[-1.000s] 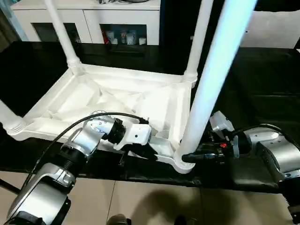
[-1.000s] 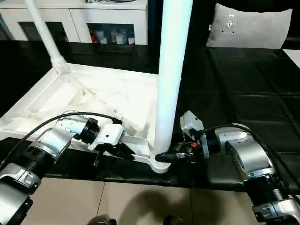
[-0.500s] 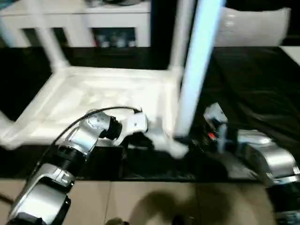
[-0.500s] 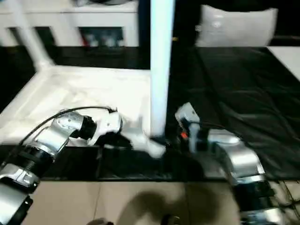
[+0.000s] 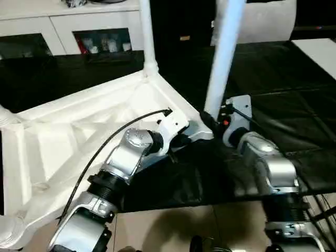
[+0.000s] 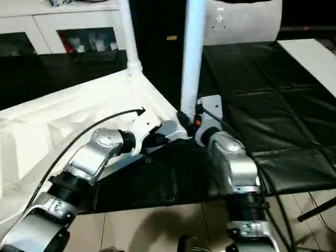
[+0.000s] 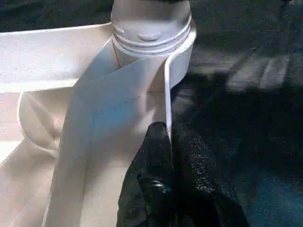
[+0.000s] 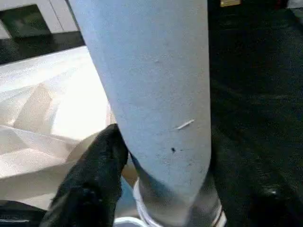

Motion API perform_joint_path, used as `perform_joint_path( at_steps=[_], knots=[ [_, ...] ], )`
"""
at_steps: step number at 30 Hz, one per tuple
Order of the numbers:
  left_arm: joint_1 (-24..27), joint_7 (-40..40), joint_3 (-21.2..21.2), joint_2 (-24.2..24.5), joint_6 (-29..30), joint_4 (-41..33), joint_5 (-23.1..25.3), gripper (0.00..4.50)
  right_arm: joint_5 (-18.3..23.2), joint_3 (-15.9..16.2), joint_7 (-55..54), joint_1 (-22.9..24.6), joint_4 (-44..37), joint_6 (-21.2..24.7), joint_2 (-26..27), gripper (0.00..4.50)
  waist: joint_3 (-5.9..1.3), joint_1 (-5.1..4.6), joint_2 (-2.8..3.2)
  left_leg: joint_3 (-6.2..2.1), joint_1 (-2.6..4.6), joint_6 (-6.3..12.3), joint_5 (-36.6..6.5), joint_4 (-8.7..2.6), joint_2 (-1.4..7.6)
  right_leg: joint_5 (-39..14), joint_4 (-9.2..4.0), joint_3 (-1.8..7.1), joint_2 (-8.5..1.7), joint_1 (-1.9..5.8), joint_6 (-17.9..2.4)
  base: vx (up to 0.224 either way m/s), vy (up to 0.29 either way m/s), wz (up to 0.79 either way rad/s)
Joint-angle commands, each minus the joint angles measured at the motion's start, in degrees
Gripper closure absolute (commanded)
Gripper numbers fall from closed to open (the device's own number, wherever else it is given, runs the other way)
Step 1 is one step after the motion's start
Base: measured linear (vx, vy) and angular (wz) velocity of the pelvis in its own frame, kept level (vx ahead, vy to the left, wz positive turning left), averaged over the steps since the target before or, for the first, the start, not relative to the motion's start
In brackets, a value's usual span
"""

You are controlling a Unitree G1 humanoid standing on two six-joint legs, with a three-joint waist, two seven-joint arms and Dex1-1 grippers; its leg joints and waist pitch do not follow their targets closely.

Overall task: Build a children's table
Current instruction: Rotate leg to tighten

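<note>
The children's table (image 5: 79,142) lies upside down on the black-covered work surface (image 5: 273,94), legs pointing up.

Its near corner socket carries an upright white leg (image 5: 223,58), and another leg (image 5: 147,37) stands at the far corner. The left gripper (image 7: 165,142) is pinched shut on the table's thin rim just beside that near socket. The right gripper (image 8: 161,156) straddles the base of the near leg, one black finger (image 8: 97,170) against its side; whether it squeezes the leg cannot be told. A white cabinet (image 5: 68,26) stands behind.
</note>
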Motion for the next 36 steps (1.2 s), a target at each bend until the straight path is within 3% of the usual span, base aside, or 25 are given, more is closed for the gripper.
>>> perform_joint_path(
  at_steps=[1, 3, 8, 13, 14, 16, 19, 21, 24, 25, 27, 28, 30, 35, 36],
  knots=[
    [-1.9, 0.5, 0.9, 0.3, -1.2, -4.4, -0.2, 4.50, 0.9, 1.2, 0.9, 0.3, 0.7, 0.9, 0.3, 1.47, -5.97, 0.61, 0.02, 0.27, -0.92, 8.14, 2.5, -2.99, 0.95, -12.1, -3.07, 3.62, -3.59, 5.73, -4.5, 0.000, 0.000, 0.00],
    [-1.4, -0.8, 0.6, 1.8, -2.8, -4.4, -0.3, 4.50, 1.3, 1.6, 2.5, 1.0, -0.1, -0.3, -0.8, 1.28, -5.80, 1.17, -0.05, 0.49, -0.78, 8.38, 1.9, -3.08, 1.09, -12.7, -3.19, 3.72, -3.65, 5.72, -4.8, 0.000, 0.000, 0.00],
    [-0.6, -4.7, -0.4, 4.6, -6.4, -3.8, -1.1, 4.50, 0.8, 3.6, 9.2, 2.9, -1.7, -3.3, -5.3, 0.92, -5.58, 1.84, -0.10, 0.70, -0.49, 7.46, -1.4, -3.27, 1.04, -16.6, -3.76, 3.68, -3.62, 5.67, -3.4, 0.000, 0.000, 0.00],
    [-0.3, -14.5, -2.1, 9.4, -14.8, -1.0, -2.9, 4.50, 3.1, 6.8, 25.6, 6.5, -5.1, -5.4, -15.4, 0.92, -5.45, 2.84, -0.13, 0.89, -0.27, 7.94, -2.9, -3.30, 1.06, -18.2, -4.04, 3.72, -3.45, 5.47, -2.3, 0.000, 0.000, 0.00],
    [-0.3, -14.5, -2.1, 9.4, -14.8, -1.0, -2.9, 4.50, 3.1, 6.8, 25.6, 6.5, -5.1, -5.4, -15.4, 0.92, -5.43, 2.97, -0.22, 0.97, -0.33, 7.66, -3.0, -3.32, 1.01, -18.6, -4.00, 3.74, -3.45, 5.54, -2.1, 0.000, 0.000, 0.00],
    [0.0, -22.3, -3.5, 12.1, -19.7, 0.1, -4.5, 4.50, 4.8, 7.3, 33.4, 7.3, -5.3, -6.5, -20.4, 0.92, -5.26, 3.14, -0.27, 1.02, -0.17, 7.50, -3.9, -3.42, 1.06, -20.1, -4.30, 3.69, -3.47, 5.49, -1.8, 0.000, 0.000, 0.00],
    [-0.4, -26.5, -4.8, 13.8, -23.5, 1.6, -4.3, 4.50, 5.6, 7.6, 38.4, 7.1, -4.7, -6.9, -23.2, 0.92, -5.32, 4.10, -0.23, 1.09, 0.31, 7.65, -4.1, -3.52, 1.50, -20.0, -4.20, 3.93, -3.52, 5.14, -2.5, 0.000, 0.000, 0.00],
    [-0.6, -27.4, -5.1, 14.1, -24.2, 2.1, -4.3, 4.50, 5.7, 7.7, 39.4, 7.0, -4.4, -7.0, -23.7, 0.92, -5.29, 4.60, -0.15, 1.19, 0.39, 7.35, -4.1, -3.54, 1.65, -19.9, -4.09, 3.91, -3.54, 5.05, -3.1, 0.000, 0.000, 0.00],
    [-2.0, -30.7, -6.4, 15.4, -28.5, 5.5, -3.8, 4.50, 5.5, 8.8, 43.8, 6.5, -2.9, -9.5, -26.0, 0.92, -5.34, 5.47, -0.50, 1.35, 0.45, 7.04, -4.0, -3.59, 1.75, -20.3, -4.08, 4.00, -3.66, 4.99, -3.0, 0.000, 0.000, 0.00],
    [-2.4, -31.3, -6.6, 15.5, -29.4, 6.2, -3.7, 4.50, 6.5, 8.5, 44.7, 6.2, -2.4, -8.7, -26.0, 0.73, -5.33, 5.71, -0.46, 1.39, 0.45, 7.10, -4.0, -3.58, 1.71, -20.2, -4.03, 4.02, -3.60, 5.01, -3.2, 0.000, 0.000, 0.00],
    [-2.9, -32.5, -6.6, 15.6, -30.8, 7.4, -3.9, 4.50, 7.6, 8.1, 45.4, 5.5, -1.6, -8.0, -25.8, 0.73, -5.43, 5.77, -0.51, 1.35, 0.18, 7.14, -3.6, -3.58, 1.77, -19.5, -3.83, 3.99, -3.67, 5.22, -3.2, 0.000, 0.000, 0.00],
    [-3.2, -33.3, -6.7, 15.6, -31.8, 8.1, -3.9, 4.50, 8.4, 8.2, 46.8, 5.2, -1.5, -7.7, -25.9, 0.45, -5.45, 5.80, -0.52, 1.32, 0.19, 6.97, -3.3, -3.59, 1.78, -19.4, -3.81, 3.95, -3.69, 5.24, -3.2, 0.000, 0.000, 0.00],
    [-3.5, -34.5, -6.9, 15.6, -32.9, 9.0, -4.0, 4.50, 9.4, 8.7, 49.3, 5.3, -2.1, -7.1, -26.4, 0.38, -5.49, 5.89, -0.44, 1.38, 0.16, 6.95, -3.1, -3.50, 1.69, -19.4, -3.80, 3.92, -3.70, 5.27, -3.1, 0.000, 0.000, 0.00],
    [-4.0, -36.6, -7.4, 15.6, -35.0, 10.3, -4.2, 4.50, 7.7, 11.2, 52.4, 5.6, -2.9, -9.7, -27.8, 0.06, -5.43, 6.12, -0.50, 1.44, 0.14, 6.84, -2.9, -3.53, 1.78, -19.4, -3.80, 3.89, -3.66, 5.21, -3.2, 0.000, 0.000, 0.00],
    [-4.2, -37.1, -7.5, 15.6, -35.6, 10.7, -4.2, 4.50, 7.5, 11.5, 52.8, 5.5, -2.5, -10.3, -27.9, 0.06, -5.39, 6.09, -0.83, 1.51, 0.12, 6.72, -3.0, -3.57, 1.71, -19.9, -3.89, 3.86, -3.60, 5.23, -2.9, 0.000, 0.000, 0.00]
  ],
)
